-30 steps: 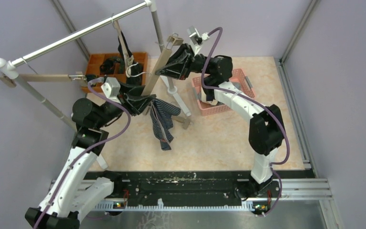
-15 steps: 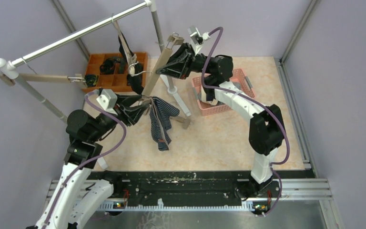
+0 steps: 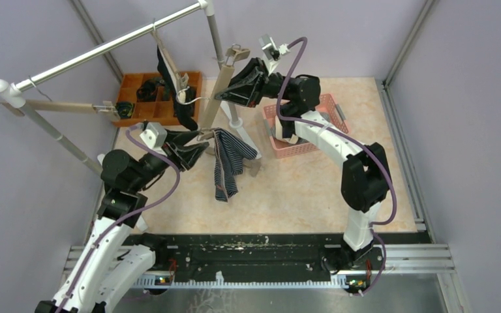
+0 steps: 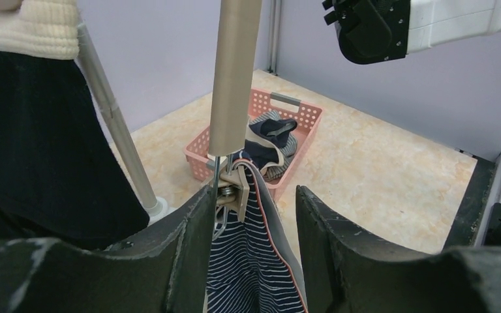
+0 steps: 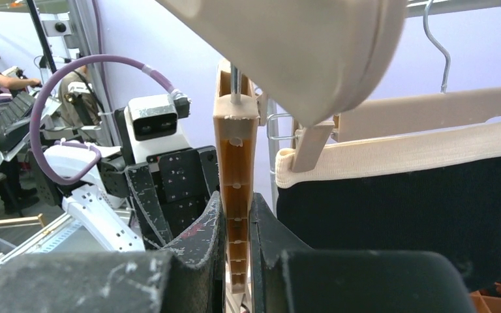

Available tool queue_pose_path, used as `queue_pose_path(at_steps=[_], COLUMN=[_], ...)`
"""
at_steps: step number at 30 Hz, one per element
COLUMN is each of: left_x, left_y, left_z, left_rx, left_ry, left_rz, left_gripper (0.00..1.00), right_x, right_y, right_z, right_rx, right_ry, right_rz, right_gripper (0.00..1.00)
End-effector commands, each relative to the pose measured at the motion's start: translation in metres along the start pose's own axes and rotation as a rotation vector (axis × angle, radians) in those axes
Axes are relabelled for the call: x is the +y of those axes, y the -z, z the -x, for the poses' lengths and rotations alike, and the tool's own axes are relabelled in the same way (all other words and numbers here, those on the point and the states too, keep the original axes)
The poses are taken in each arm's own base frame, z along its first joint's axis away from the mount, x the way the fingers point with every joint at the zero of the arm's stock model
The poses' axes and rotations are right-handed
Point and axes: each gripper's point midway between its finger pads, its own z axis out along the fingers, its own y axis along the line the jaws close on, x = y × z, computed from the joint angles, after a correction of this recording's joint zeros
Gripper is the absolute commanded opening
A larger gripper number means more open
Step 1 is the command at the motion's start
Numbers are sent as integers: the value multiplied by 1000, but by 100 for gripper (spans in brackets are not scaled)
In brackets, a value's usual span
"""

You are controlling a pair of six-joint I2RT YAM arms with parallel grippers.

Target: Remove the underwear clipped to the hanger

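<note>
A navy-striped underwear point(image 3: 225, 163) hangs from a clip point(image 4: 235, 192) at the low end of a tilted wooden hanger point(image 3: 214, 98). My left gripper point(image 3: 199, 145) stands open around that clip. In the left wrist view the striped underwear point(image 4: 254, 267) and the clip sit between the fingers point(image 4: 189, 254); the left one touches the clip's wire, the right one stands apart from the cloth. My right gripper point(image 3: 227, 91) is shut on the hanger's bar point(image 5: 237, 169). A black underwear point(image 5: 398, 208) with a beige waistband stays clipped to a second hanger on the rail point(image 3: 104, 45).
A pink basket point(image 3: 329, 107) with cloth in it stands on the table top behind the right arm. An orange compartment tray point(image 3: 127, 88) with dark socks sits at the back left. The rail's posts point(image 3: 225, 59) and a third hanger point(image 3: 65, 104) stand close by.
My left gripper has shifted a little lower round the clip. The striped underwear has swung slightly to the right. The right gripper has kept its hold on the hanger.
</note>
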Motion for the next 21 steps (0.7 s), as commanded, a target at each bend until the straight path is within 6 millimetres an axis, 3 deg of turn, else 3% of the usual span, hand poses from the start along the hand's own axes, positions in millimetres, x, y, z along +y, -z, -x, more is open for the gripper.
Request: queue_pose_path(at_steps=[1, 7, 12, 18, 21], left_x=[13, 36, 40, 16, -3], left_y=[3, 19, 21, 9, 3], left_z=[4, -1, 3, 17, 19], left_rx=[-48, -73, -126, -201, -180], left_ry=[-9, -25, -38, -18, -2], left_rz=[89, 247, 273, 123, 4], left_gripper=[55, 55, 55, 57, 66], right_x=[39, 38, 39, 41, 41], right_y=[-8, -8, -8, -8, -7], right_z=[55, 54, 55, 53, 53], right_rx=[-95, -94, -93, -89, -89], right_ry=[144, 142, 142, 142, 145], right_rz=[53, 50, 54, 54, 54], right_gripper=[0, 0, 0, 0, 0])
